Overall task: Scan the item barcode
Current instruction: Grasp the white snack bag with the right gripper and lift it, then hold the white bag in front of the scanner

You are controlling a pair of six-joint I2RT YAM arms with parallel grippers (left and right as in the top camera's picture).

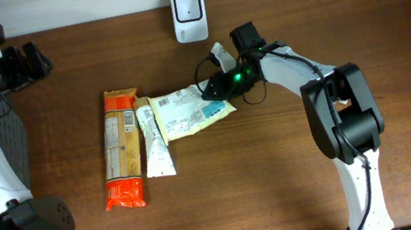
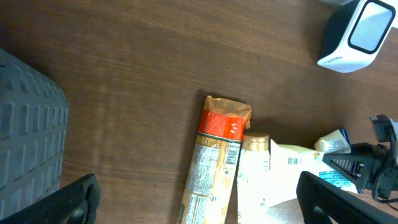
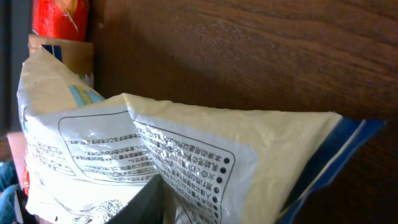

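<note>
The pale pouch (image 1: 184,112) is lying near the middle of the table (image 1: 284,185), closer to its far edge and just short of the scanner (image 1: 187,4). Its long axis is running left to right, with its left end meeting the tube (image 1: 153,140). The right gripper (image 1: 214,88) is sitting at its right end, clamping it. The left gripper (image 1: 38,63) is hanging spread wide near the far left corner.

An orange packet (image 1: 121,150) lies just beside a white tube (image 1: 154,140) on the wooden table (image 1: 252,191), a grey textured object (image 1: 13,139) leftward.

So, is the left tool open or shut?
Open. The left tool grips nothing; its fingers stand far apart at the wrist view's bottom corners.
</note>
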